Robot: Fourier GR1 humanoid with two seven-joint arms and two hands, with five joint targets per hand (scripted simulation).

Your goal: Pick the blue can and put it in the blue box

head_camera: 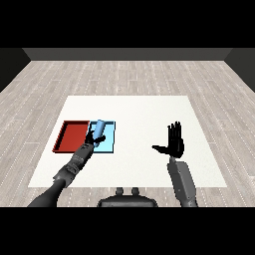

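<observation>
The blue can is tilted over the light blue tray, its top leaning away from me. My left hand is curled round the can's lower end, over the tray's left part. Whether the can touches the tray floor I cannot tell. My right hand is raised over the table's right half, fingers straight and thumb spread, holding nothing.
The red tray lies directly left of the light blue tray, with nothing in it. Both trays sit on the left part of the white table. A wooden floor surrounds the table.
</observation>
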